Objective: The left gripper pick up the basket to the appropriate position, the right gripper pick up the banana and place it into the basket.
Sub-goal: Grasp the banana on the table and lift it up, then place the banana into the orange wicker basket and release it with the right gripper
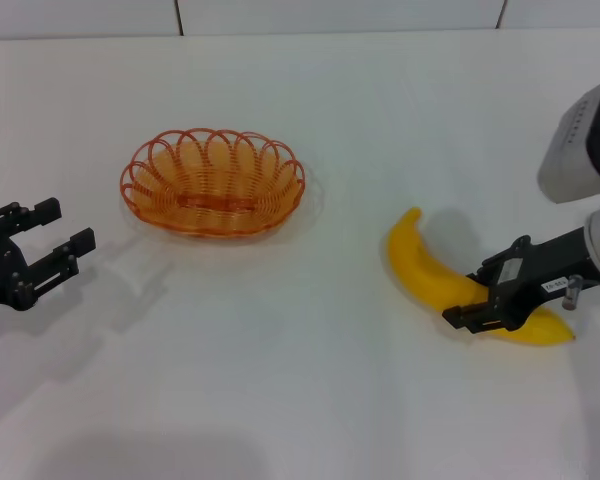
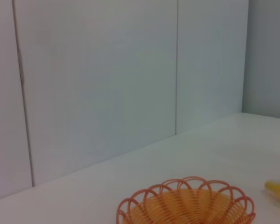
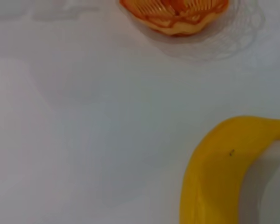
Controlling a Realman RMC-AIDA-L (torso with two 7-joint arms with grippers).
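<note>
On a plain white table (image 1: pixel 310 400) backed by pale wall panels, the right gripper (image 1: pixel 477 307) straddled the banana (image 1: pixel 430 270) near the right edge, jaws apparently not yet clamped and best closed squarely mid-fruit, while the left gripper (image 1: pixel 40 240) waited open and empty left of the orange wire basket (image 1: pixel 212 182).

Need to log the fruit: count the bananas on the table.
1. The single banana lies on the white table right of the orange wire basket, with the right gripper around its middle.
</note>
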